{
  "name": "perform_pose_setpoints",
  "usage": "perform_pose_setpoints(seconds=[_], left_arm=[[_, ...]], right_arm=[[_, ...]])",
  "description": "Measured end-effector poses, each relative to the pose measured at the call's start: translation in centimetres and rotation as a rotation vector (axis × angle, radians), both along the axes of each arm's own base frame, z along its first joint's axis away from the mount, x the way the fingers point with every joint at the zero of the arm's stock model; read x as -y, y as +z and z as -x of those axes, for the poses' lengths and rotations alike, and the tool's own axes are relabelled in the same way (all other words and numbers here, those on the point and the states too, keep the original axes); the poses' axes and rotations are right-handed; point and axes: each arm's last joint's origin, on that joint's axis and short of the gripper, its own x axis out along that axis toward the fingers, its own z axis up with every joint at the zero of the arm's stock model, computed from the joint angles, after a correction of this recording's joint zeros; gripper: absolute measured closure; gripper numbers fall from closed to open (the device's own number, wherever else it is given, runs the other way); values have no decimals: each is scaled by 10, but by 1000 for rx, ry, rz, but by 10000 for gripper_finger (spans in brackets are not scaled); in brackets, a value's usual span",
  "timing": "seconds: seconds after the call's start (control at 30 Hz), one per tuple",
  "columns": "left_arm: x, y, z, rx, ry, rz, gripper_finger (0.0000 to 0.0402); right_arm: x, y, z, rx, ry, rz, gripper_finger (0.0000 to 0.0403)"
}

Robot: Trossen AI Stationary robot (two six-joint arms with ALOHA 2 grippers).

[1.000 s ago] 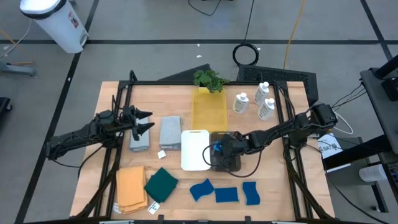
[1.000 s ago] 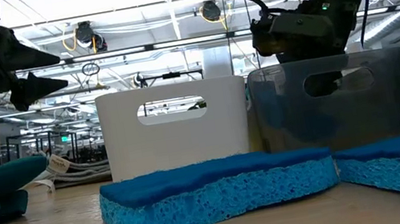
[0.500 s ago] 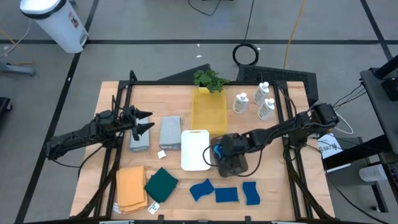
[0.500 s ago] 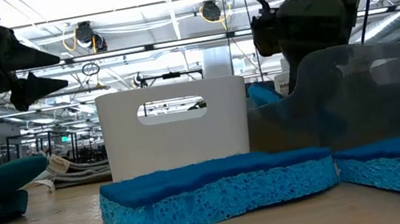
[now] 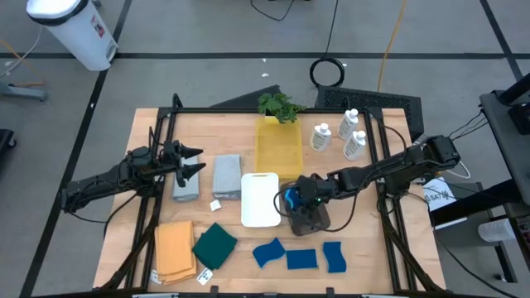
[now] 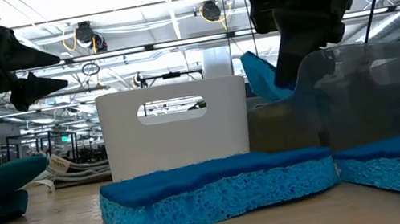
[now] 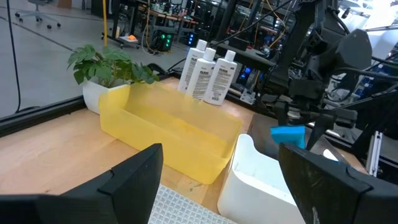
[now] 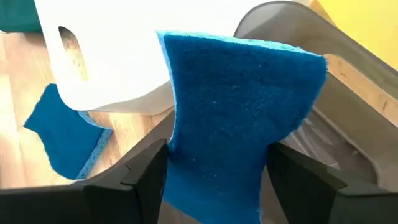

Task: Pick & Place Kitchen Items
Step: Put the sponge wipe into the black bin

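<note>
My right gripper (image 5: 291, 199) is shut on a bright-blue sponge (image 8: 239, 106) just above the grey bin (image 5: 310, 218), beside the white bin (image 5: 262, 199). In the low view the sponge (image 6: 262, 77) sticks out over the grey bin's rim (image 6: 353, 54). Three more blue sponges (image 5: 301, 259) lie flat at the table's near edge. Grey cloths (image 5: 227, 175), an orange cloth (image 5: 174, 248) and a dark green cloth (image 5: 215, 245) lie on the left half. Three white bottles (image 5: 323, 136) stand at the far right. My left gripper (image 5: 197, 162) waits open at the left, above the grey cloths. My right gripper pinches the sponge between its two fingers, by the sponge's two side edges (image 8: 180, 168). The fingers slant down from the table's right side. The sponge bows between the fingers, reaches out past their tips and hangs clear above the grey bin.
A yellow bin (image 5: 277, 149) lies behind the white bin, with a leafy plant (image 5: 279, 106) at its far end. Black frame rails (image 5: 157, 157) run along both sides of the table. Bare wood shows at the near right corner (image 5: 364, 248).
My right gripper has risen from inside the grey bin, bringing the blue sponge up over the rim. The grey bin has been pushed a little toward the table's near right and now stands turned.
</note>
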Motion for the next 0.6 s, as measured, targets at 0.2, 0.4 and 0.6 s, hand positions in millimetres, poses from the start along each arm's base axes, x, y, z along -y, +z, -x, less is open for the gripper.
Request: perform_pose_setpoints(seconds=[0.2,0.4,0.6], left_arm=[[0,0,0,0,0,0,78],[0,0,0,0,0,0,78],[0,0,0,0,0,0,78]], right_arm=[[1,-1,2,-30,38,-25,162],[7,-1,12,-129,-81,-82,192],[1,6,6,-45,47,-158,200]])
